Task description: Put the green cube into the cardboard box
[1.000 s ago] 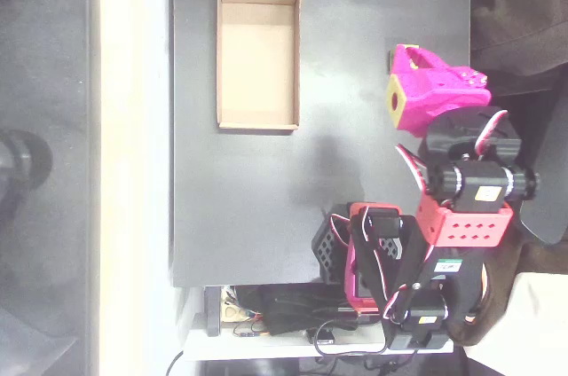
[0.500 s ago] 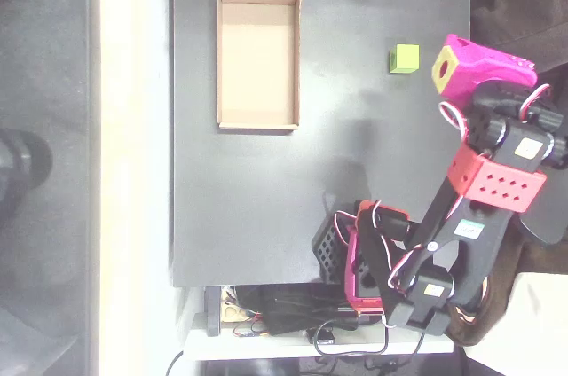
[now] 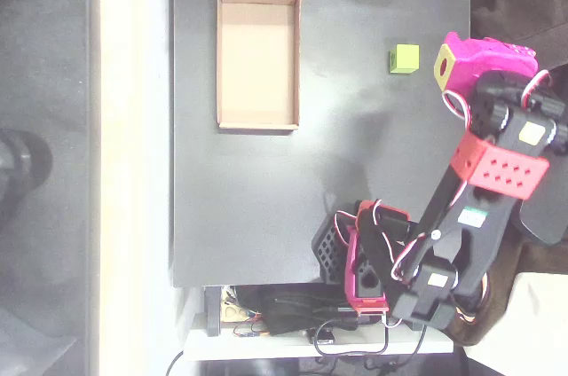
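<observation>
Jaws first: from the overhead view I cannot tell whether they stand wide or narrow, because the magenta gripper [image 3: 484,64] is seen from above as one solid block with a small yellow square patch on its left face, and its fingertips are hidden. It holds nothing that I can see.

Largest in the room is the black bench [image 3: 355,199], a dark matte square that carries everything. To its left runs a pale strip of floor or counter, and beyond that a grey surface.

Next in size is the arm [image 3: 461,234]. Its black base and magenta bracket sit at the bench's lower edge, toward the lower right corner, with a tangle of wires beneath. A black link climbs up and to the right to a red perforated block, then to the black wrist motors, and ends at the gripper near the bench's upper right corner, partly over the right edge.

Then comes the cardboard box [image 3: 220,57], a shallow tan tray lying lengthwise along the bench's upper left part, close to the top edge, its floor bare.

Smallest is the green cube [image 3: 404,58]. It rests on the bench near the upper right corner, just beside the gripper's left face with a narrow dark gap between them, and well apart from the cardboard box.
</observation>
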